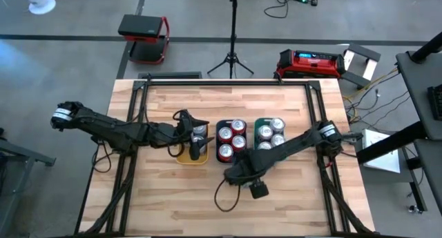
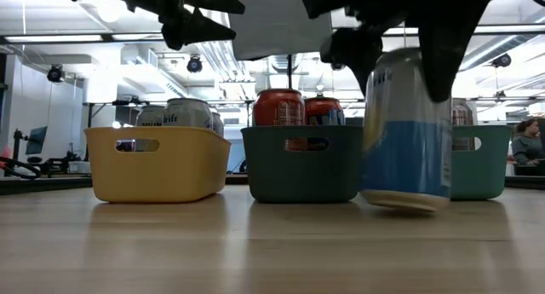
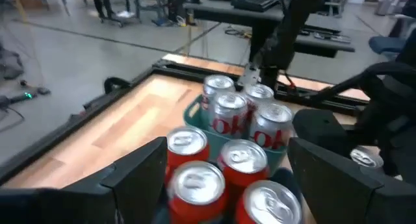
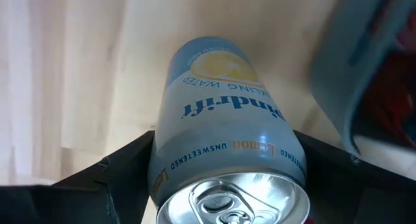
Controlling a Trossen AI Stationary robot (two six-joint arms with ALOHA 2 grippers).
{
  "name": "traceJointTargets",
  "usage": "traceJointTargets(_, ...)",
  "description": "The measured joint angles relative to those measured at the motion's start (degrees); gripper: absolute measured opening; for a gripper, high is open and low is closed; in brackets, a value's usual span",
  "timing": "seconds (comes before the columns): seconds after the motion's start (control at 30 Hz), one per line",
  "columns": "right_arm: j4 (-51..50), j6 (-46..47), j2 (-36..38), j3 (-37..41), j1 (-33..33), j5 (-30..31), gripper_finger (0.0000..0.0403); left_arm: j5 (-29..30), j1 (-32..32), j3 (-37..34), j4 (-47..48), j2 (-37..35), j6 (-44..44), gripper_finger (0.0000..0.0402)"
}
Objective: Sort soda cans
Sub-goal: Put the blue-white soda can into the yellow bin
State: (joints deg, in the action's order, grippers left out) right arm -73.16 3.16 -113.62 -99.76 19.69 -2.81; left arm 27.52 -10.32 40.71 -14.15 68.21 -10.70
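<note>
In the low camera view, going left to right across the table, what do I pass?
Yellow tray → dark teal tray holding red cans → blue-and-white can in the right gripper → lighter teal tray.

Pale blue can (image 4: 227, 139): "UNSWEETENED LEMON", "...LING WATER", partial brand "...indrift".

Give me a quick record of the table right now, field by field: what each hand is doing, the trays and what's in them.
right hand: shut on pale blue can, just off the table in front of the trays
left hand: open, above yellow tray
yellow tray: silver cans
middle tray: red cans
green tray: silver-topped cans
</note>
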Motion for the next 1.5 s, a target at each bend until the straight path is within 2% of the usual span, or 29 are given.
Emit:
traceJointTargets(0.23, -3.7, -1.4, -4.0, -6.4, 2.0, 3.0, 0.0319, -4.6, -2.8, 0.0, 0.0, 2.4, -3.8, 0.0302)
traceJointTargets(0.4, -4.1, -1.6, -4.7, -8.0, 1.9, 3.2, 0.034, -4.7, -4.7, 0.0, -3.3, 7.0, -3.8, 0.0293)
traceJointTargets(0.53, -4.3, 0.0, -4.0, -8.9, 2.2, 5.7, 0.0355, -5.3, -5.0, 0.0, -6.3, 10.8, -3.8, 0.0285)
traceJointTargets(0.73, -5.1, 3.8, -1.0, -11.7, 3.3, 5.9, 0.0362, -15.5, -5.1, 0.0, -12.5, 14.9, -2.0, 0.0281)
traceJointTargets(0.8, -5.3, 6.4, 1.2, -11.3, 3.8, 5.9, 0.0363, -17.1, -5.1, 0.0, -13.4, 16.0, -2.0, 0.0281)
traceJointTargets(1.03, -5.1, 21.7, 10.7, -0.6, 6.9, 8.5, 0.0363, -18.1, -7.5, 0.0, -17.8, 18.9, -2.7, 0.0281)
traceJointTargets(1.2, 4.5, 29.5, 15.0, 10.8, 9.8, 10.3, 0.0363, -18.0, -10.7, 0.0, -20.2, 18.9, -1.8, 0.0281)
traceJointTargets(1.37, 16.4, 30.0, 15.0, 19.1, 10.9, 10.7, 0.0363, -17.8, -13.0, 2.4, -15.0, 18.4, -1.8, 0.0281)
traceJointTargets(1.5, 20.3, 30.3, 13.9, 22.4, 10.8, 14.2, 0.0363, -17.6, -13.2, 5.4, -3.8, 18.4, -3.6, 0.0281)
